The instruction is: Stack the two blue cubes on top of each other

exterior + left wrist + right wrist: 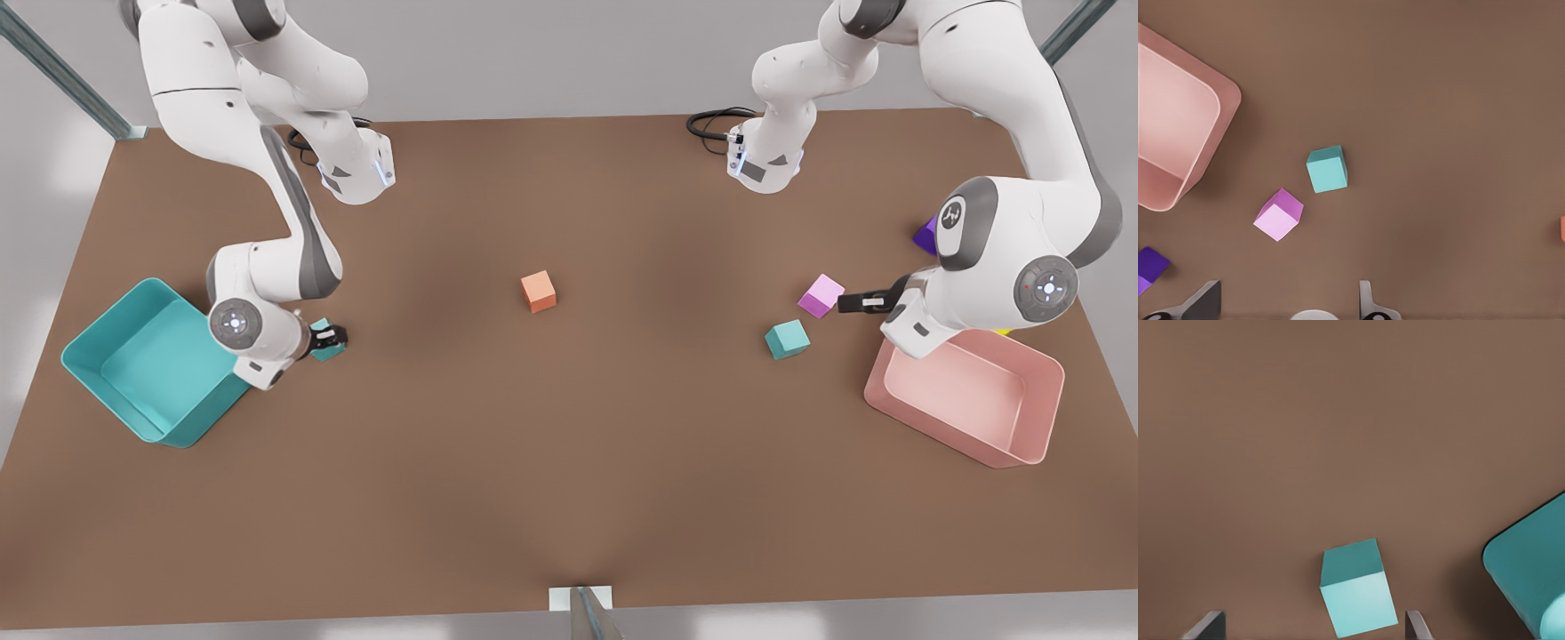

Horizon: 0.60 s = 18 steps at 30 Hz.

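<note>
- Near the front view's left, at about 9 o'clock of the desk (pixel 569 498): right gripper (pixel 329 338) low over one teal cube (pixel 327 341), fingers (pixel 1211 625) spread apart on either side of that cube (pixel 1357 597), not clenched on it
- Just at 9 o'clock of that cube: teal bin (pixel 133 364), its corner seen in the right wrist view (pixel 1531 580)
- Toward 3 o'clock of the desk: second teal cube (pixel 787 339) resting free, well apart from the first
- Left gripper (pixel 861 302) beside the pink cube (pixel 821 295), fingers (pixel 1205 300) released, holding nothing
- Second teal cube (pixel 1327 169) near the pink cube (pixel 1279 214)
- Behind that arm: pink bin (pixel 969 396), purple cube (pixel 925 235)
- At the desk's centre: orange cube (pixel 539 292)
</note>
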{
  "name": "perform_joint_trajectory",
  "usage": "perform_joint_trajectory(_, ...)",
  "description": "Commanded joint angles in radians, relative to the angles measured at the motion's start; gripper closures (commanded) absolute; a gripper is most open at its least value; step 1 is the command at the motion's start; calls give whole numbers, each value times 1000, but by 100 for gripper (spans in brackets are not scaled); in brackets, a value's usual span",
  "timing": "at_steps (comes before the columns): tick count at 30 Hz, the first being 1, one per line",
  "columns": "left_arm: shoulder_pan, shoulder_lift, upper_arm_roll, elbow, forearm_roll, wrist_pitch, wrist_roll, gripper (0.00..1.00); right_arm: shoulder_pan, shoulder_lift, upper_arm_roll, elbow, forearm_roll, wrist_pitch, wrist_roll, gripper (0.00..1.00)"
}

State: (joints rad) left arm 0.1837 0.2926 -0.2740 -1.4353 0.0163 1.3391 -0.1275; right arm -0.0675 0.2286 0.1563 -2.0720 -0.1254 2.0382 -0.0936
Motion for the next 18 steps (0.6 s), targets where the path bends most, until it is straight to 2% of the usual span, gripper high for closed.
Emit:
perform_joint_trajectory(1,0,0,-1,0,1,-1,-15,0,-5,-2,0,-33,0,148,-139,0)
perform_joint_trajectory(6,2,13,-1,0,1,-1,-15,0,-43,9,0,-91,3,161,-359,0)
perform_joint_trajectory(10,2,20,-1,0,1,-1,-15,0,-51,0,0,-152,3,204,-360,0)
perform_joint_trajectory(18,3,20,-1,0,1,-1,-17,0,-61,23,-1,-165,3,206,-365,0)
